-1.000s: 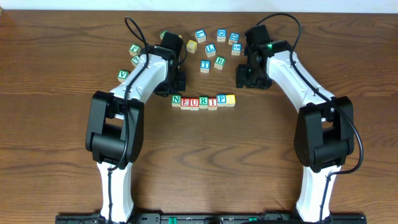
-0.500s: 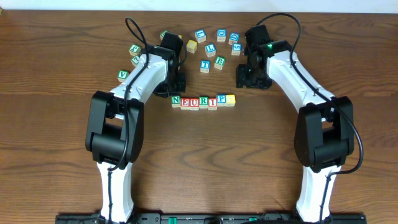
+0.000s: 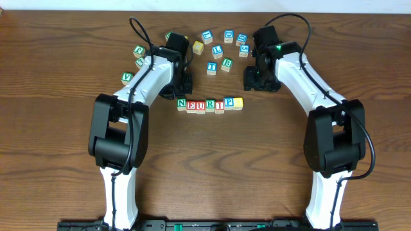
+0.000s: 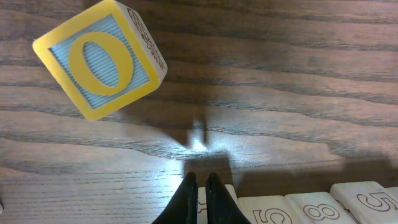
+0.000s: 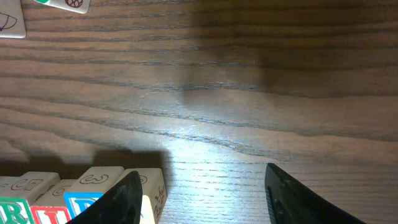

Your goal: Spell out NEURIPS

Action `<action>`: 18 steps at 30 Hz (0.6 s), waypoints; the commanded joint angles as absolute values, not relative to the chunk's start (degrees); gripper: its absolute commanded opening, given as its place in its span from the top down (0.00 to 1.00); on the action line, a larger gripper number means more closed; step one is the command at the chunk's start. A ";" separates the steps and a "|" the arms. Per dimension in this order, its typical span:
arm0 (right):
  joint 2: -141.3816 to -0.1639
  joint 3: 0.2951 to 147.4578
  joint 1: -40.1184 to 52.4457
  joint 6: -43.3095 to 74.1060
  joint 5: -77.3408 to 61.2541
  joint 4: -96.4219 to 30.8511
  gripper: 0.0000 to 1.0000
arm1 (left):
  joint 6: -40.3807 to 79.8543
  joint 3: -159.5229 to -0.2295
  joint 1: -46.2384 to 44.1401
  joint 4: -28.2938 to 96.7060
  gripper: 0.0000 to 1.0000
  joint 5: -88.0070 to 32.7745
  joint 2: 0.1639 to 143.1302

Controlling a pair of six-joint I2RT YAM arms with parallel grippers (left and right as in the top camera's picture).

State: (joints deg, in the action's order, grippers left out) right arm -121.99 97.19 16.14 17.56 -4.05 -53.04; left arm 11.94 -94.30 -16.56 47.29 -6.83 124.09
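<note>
The NEURIPS row lies mid-table in the overhead view: green N (image 3: 182, 102), red E (image 3: 191, 105), red U (image 3: 200, 105), green R (image 3: 210, 105), red I (image 3: 219, 104), blue P (image 3: 229, 102) and yellow S. My left gripper (image 3: 182, 94) is shut and empty, just behind the N end. In the left wrist view its fingertips (image 4: 188, 186) overlap that end cube's numbered side. My right gripper (image 5: 202, 199) hangs open by the yellow cube (image 5: 151, 198), its left finger in front of that cube and bare wood between its fingers.
Loose cubes arc behind the row: green ones (image 3: 138, 50) at the back left, blue ones (image 3: 228, 35) at the back, T (image 3: 211, 67) and B (image 3: 226, 63) nearer the middle. A yellow O cube (image 4: 99, 59) sits beyond my left fingertips.
</note>
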 commanded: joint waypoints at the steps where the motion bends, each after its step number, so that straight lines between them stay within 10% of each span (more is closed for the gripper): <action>1: -122.15 98.06 16.27 17.76 -3.51 -53.15 0.42 | 11.46 -93.95 -16.49 47.29 0.92 -7.11 124.77; 18: -122.15 98.06 16.27 17.74 -3.33 -53.15 0.41 | 11.66 -93.95 -19.07 47.64 0.93 -7.07 124.77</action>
